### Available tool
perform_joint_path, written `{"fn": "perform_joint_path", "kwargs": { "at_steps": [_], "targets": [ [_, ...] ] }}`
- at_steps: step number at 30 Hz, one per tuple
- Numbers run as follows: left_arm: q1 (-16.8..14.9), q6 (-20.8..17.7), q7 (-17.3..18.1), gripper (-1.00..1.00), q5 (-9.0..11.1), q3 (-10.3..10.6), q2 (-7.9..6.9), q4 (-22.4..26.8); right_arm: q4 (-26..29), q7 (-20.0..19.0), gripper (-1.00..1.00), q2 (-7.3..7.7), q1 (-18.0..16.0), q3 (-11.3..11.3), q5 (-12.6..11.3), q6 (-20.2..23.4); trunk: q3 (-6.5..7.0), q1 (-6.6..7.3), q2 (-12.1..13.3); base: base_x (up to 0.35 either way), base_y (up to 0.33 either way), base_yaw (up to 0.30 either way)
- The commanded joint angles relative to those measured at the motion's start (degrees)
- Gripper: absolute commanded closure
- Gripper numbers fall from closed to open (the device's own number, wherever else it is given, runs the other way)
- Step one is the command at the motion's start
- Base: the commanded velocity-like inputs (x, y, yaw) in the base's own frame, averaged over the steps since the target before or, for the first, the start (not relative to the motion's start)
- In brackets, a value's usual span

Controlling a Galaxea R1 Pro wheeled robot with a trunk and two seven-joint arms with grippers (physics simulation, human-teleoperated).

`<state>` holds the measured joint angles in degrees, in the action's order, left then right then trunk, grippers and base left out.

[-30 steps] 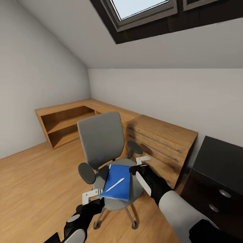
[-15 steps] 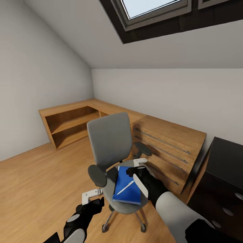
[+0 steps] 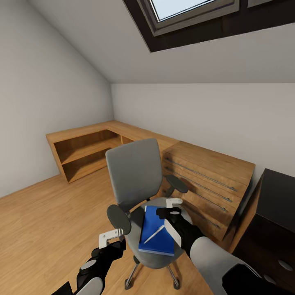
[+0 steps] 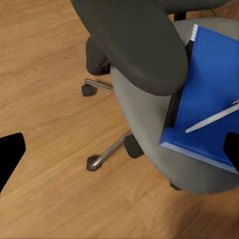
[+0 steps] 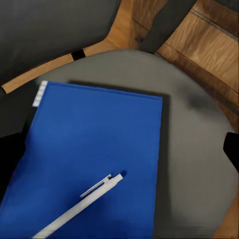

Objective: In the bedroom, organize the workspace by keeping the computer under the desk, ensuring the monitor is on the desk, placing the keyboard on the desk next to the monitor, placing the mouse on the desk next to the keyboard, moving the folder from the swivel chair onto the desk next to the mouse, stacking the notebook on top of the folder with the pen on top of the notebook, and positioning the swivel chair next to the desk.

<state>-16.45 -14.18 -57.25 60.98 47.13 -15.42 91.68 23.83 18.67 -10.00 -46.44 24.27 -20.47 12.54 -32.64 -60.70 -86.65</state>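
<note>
Right gripper (image 3: 173, 206) jaws apart over folder (image 3: 156, 231), chair's 3 o'clock edge. Left gripper (image 3: 110, 238) apart. Risk: pen (image 3: 154, 234) rolls off folder when lifted.

Blue folder (image 3: 155, 230) flat on swivel chair (image 3: 135, 180) seat, pen (image 3: 154, 234) atop.

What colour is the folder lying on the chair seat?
Bright blue; the folder shows best in the right wrist view.
</note>
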Motion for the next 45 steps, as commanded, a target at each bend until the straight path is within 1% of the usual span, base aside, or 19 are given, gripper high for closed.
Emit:
{"fn": "perform_joint_path", "kwargs": {
  "at_steps": [1, 6, 12, 13, 14, 17, 20, 28, 31, 32, 34, 35, 36, 37, 38, 41, 43, 44, 45],
  "targets": [
    [-0.1, -0.3, -0.3, -1.00, 0.1, 0.1, -0.04, 0.1, -0.6, 0.4, -1.00, 0.00, -0.1, 0.3, -0.7, 0.5, -0.06, 0.00, 0.0, 0.016, 0.004, 0.000],
    [-0.1, -0.2, -0.5, -1.00, 0.1, 0.1, -0.05, 0.1, -1.9, 0.4, -1.00, 0.00, -0.1, 0.2, -1.8, 4.6, -0.06, 0.00, 0.0, 0.143, 0.068, 0.000],
    [-0.1, -0.2, -0.4, -1.00, 0.2, -0.1, -0.05, 0.1, -2.1, 0.3, -1.00, 0.00, -0.1, 0.2, -1.9, 5.6, -0.06, 0.00, 0.0, 0.132, 0.030, 0.000],
    [-0.1, -0.2, -0.4, -1.00, 0.2, -0.5, -0.07, 0.1, -2.1, 0.3, -1.00, 0.00, -0.1, 0.2, -1.9, 5.6, -0.06, 0.00, 0.0, 0.018, 0.004, 0.000],
    [-0.1, 0.4, -0.3, -1.00, 0.4, -4.2, -0.06, 0.2, -2.0, 0.3, -1.00, 0.00, -0.1, 0.2, -1.9, 5.7, -0.06, 0.00, 0.0, 0.005, 0.001, 0.000],
    [-0.1, 0.8, -0.2, -1.00, 0.6, -5.8, -0.05, 0.2, -2.0, 0.3, -1.00, 0.00, -0.1, 0.2, -1.9, 5.7, -0.06, 0.00, 0.0, 0.003, 0.001, 0.000],
    [-0.1, 1.0, -0.2, -1.00, 0.6, -6.3, -0.05, 0.3, -1.9, 0.3, -1.00, 0.00, -0.1, 0.2, -1.9, 5.7, -0.06, 0.00, 0.0, 0.000, 0.000, 0.000],
    [-0.1, 1.1, -0.1, -1.00, 0.7, -6.7, -0.05, 0.3, -1.9, 0.3, -1.00, 0.00, -0.1, 0.2, -1.9, 5.7, -0.06, 0.00, 0.0, 0.000, 0.000, 0.000],
    [-0.1, 1.1, -0.3, -1.00, 0.7, -7.6, -0.24, 0.2, -1.9, 0.3, -1.00, 0.00, -0.1, 0.2, -1.9, 5.7, -0.06, 0.00, 0.0, 0.000, 0.000, 0.000],
    [-0.1, 1.1, -0.6, -1.00, 0.7, -8.6, -0.48, 0.1, -1.9, 0.3, -1.00, 0.00, -0.1, 0.2, -1.9, 5.7, -0.06, 0.00, 0.0, 0.000, 0.000, 0.000],
    [-0.1, 1.1, -1.9, -1.00, 1.0, -11.6, -0.91, -0.2, -1.9, 0.3, -1.00, 0.00, -0.1, 0.2, -1.9, 5.7, -0.06, 0.00, 0.0, 0.000, 0.000, 0.000],
    [-0.1, 1.1, -2.3, -1.00, 1.1, -12.5, -0.98, -0.3, -1.9, 0.3, -1.00, 0.00, -0.1, 0.2, -1.9, 5.7, -0.06, 0.00, 0.0, 0.000, 0.000, 0.000],
    [-0.1, 1.1, -3.1, -1.00, 1.5, -14.2, -1.09, -0.4, -1.9, 0.3, -1.00, 0.00, -0.1, 0.2, -1.9, 5.7, -0.06, 0.00, 0.0, 0.000, 0.000, 0.000],
    [-0.1, 1.1, -3.4, -1.00, 1.8, -15.1, -1.13, -0.5, -1.9, 0.3, -1.00, 0.00, -0.1, 0.2, -1.9, 5.7, -0.06, 0.00, 0.0, 0.000, 0.000, 0.000],
    [-0.1, 1.1, -3.9, -1.00, 2.2, -17.0, -1.18, -0.8, -1.9, 0.3, -1.00, 0.00, -0.1, 0.2, -1.9, 5.7, -0.06, 0.00, 0.0, 0.000, 0.000, 0.000],
    [-0.1, 1.1, -4.3, -1.00, 2.8, -19.6, -1.23, -1.4, -1.9, 0.3, -1.00, 0.00, -0.1, 0.2, -1.9, 5.7, -0.06, 0.00, 0.0, 0.000, 0.000, 0.000],
    [-0.1, 1.1, -4.6, -1.00, 3.1, -22.6, -1.28, -1.8, -1.9, 0.3, -1.00, 0.00, -0.1, 0.2, -1.9, 5.7, -0.06, 0.00, 0.0, 0.000, 0.000, 0.000],
    [-0.1, 1.1, -4.6, -1.00, 3.2, -24.7, -1.50, -2.5, -1.9, 0.3, -1.00, 0.00, -0.1, 0.2, -1.9, 5.7, -0.06, 0.00, 0.0, 0.000, 0.000, 0.000],
    [-0.1, 1.1, -4.7, -1.00, 3.3, -26.0, -1.63, -3.0, -1.9, 0.3, -1.00, 0.00, -0.1, 0.2, -1.9, 5.7, -0.06, 0.00, 0.0, 0.000, 0.000, 0.000]
  ]
}}
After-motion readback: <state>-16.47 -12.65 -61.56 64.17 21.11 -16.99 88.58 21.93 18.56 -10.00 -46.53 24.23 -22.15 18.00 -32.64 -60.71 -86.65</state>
